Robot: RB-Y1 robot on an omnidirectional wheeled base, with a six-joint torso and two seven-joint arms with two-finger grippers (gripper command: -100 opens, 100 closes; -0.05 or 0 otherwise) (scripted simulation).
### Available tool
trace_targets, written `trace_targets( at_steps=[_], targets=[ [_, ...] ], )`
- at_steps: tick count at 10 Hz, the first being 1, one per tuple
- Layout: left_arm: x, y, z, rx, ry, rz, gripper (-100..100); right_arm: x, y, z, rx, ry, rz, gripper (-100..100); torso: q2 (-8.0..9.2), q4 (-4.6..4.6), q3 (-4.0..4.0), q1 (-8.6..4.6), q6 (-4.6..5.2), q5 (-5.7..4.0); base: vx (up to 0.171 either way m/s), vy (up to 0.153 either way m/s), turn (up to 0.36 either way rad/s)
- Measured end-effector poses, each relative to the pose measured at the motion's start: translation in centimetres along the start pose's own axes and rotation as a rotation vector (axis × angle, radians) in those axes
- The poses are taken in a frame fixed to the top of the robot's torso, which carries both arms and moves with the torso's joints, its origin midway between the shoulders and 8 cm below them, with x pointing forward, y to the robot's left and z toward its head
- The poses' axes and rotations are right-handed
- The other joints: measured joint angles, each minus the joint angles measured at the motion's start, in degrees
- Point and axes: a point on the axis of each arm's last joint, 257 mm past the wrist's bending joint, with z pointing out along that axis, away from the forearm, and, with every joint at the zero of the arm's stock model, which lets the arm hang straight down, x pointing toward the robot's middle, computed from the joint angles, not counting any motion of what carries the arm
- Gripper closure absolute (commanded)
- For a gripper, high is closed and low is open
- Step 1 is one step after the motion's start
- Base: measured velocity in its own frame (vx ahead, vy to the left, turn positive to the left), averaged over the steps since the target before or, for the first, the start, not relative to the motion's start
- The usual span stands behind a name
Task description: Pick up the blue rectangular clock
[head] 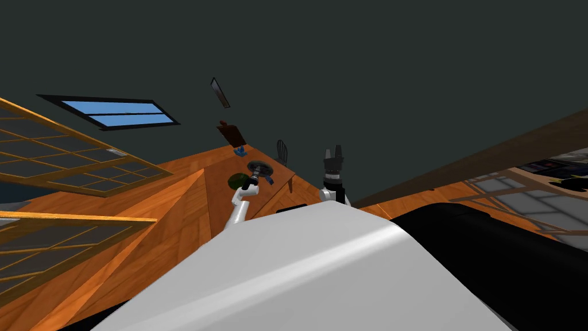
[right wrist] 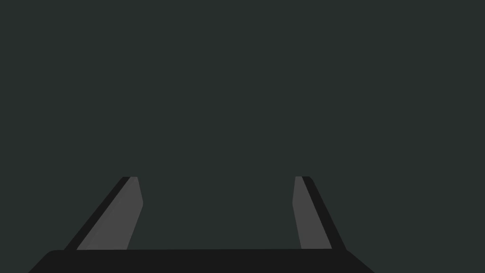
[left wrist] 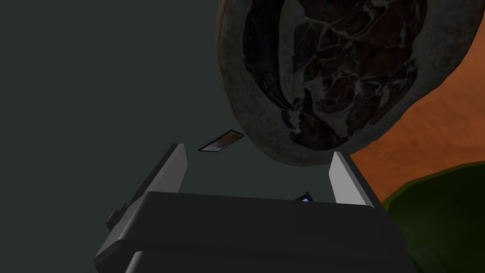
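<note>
Clock (head: 240,151) on desk (head: 218,166) is not picked yet; left tool (left wrist: 258,150) near it is open, empty; right tool (right wrist: 216,177) open also.

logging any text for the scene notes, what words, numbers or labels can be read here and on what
No readable text anywhere.
Small blue object on the orange-brown wooden table: too small to show any digits.
Thin dark-framed picture on the grey wall: blurred, no letters to make out.
Round dark marbled dish: pattern only, no label.
</note>
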Motion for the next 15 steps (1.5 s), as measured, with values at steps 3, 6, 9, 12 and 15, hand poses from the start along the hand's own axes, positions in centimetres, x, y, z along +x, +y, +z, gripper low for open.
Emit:
trace_targets(
  at_steps=[3, 6, 9, 12, 15],
  targets=[
    [0.9, 2.3, 1.1, -0.094, 0.039, 0.034, -100, 0.0, 0.0, 0.0, 0.000, 0.000, 0.000, 0, 0.01, 0.00, 0.01, 0.00, -0.02, 0.00, 0.011, -0.013, -0.060],
    [1.0, 4.3, 2.3, -0.187, 0.077, 0.071, -100, 0.0, 0.0, 0.0, 0.000, 0.000, 0.000, 0, 0.00, 0.00, 0.00, -0.03, 0.00, -0.01, 0.011, -0.013, -0.052],
    [2.0, 7.0, 2.7, -0.287, 0.121, 0.102, -100, 0.0, 0.0, 0.0, 0.000, 0.000, 0.000, 0, 0.01, -0.01, 0.00, -0.01, -0.03, 0.00, 0.013, -0.014, -0.057],
    [2.4, 8.9, 3.2, -0.378, 0.163, 0.135, -100, 0.0, 0.0, 0.0, 0.000, 0.000, 0.000, 0, -0.01, 0.00, 0.00, -0.02, -0.01, -0.01, 0.013, -0.012, -0.050],
    [2.5, 11.7, 2.8, -0.477, 0.210, 0.160, -100, 0.0, 0.0, 0.0, 0.000, 0.000, 0.000, 0, 0.03, 0.00, 0.01, 0.01, -0.04, 0.00, 0.011, -0.010, -0.056]
  ],
)
